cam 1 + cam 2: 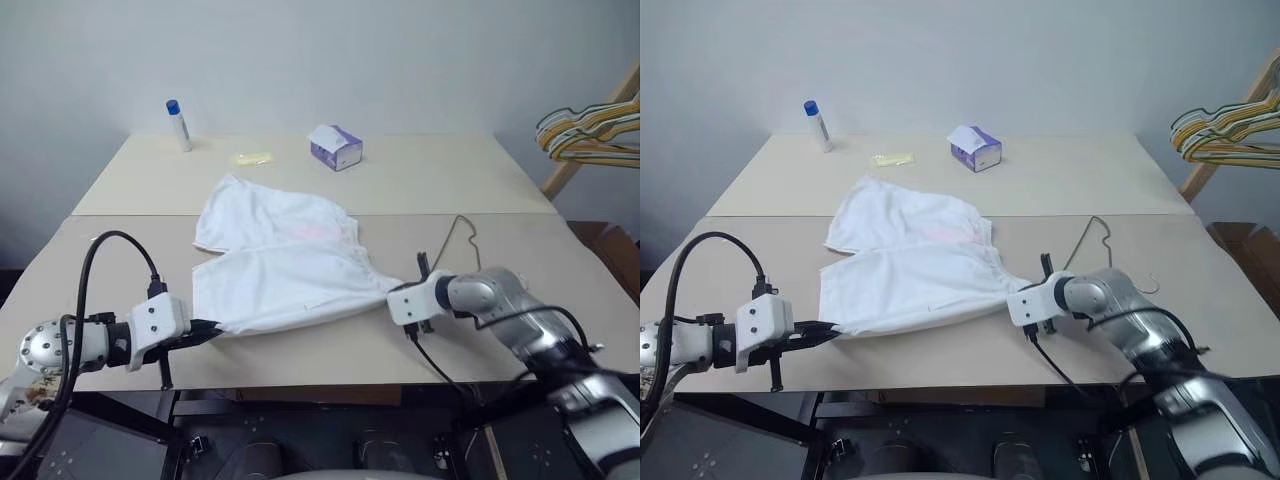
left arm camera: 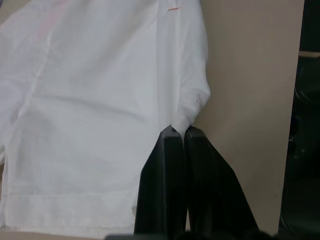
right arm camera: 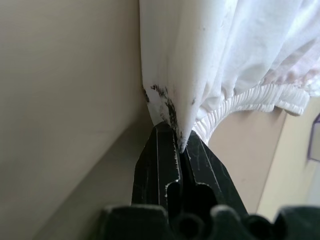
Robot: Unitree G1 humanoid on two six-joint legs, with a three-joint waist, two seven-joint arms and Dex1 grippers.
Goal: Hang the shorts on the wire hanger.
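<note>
The white shorts [image 1: 280,262] lie spread on the tan table [image 1: 120,260], with a faint pink patch near their middle. My left gripper [image 1: 208,328] is shut on a hem corner at the shorts' near left, and the left wrist view shows the cloth pinched between the fingertips [image 2: 172,137]. My right gripper [image 1: 393,290] is shut on the near right corner by the gathered waistband [image 3: 250,102]. The thin wire hanger [image 1: 448,232] lies flat on the table just behind my right gripper, partly hidden by the right arm.
A tissue box [image 1: 336,147], a white bottle with a blue cap [image 1: 178,125] and a yellowish scrap [image 1: 250,158] sit on the far table. A bunch of coloured hangers [image 1: 590,130] hangs on a wooden rack at the right. The table's front edge runs below both grippers.
</note>
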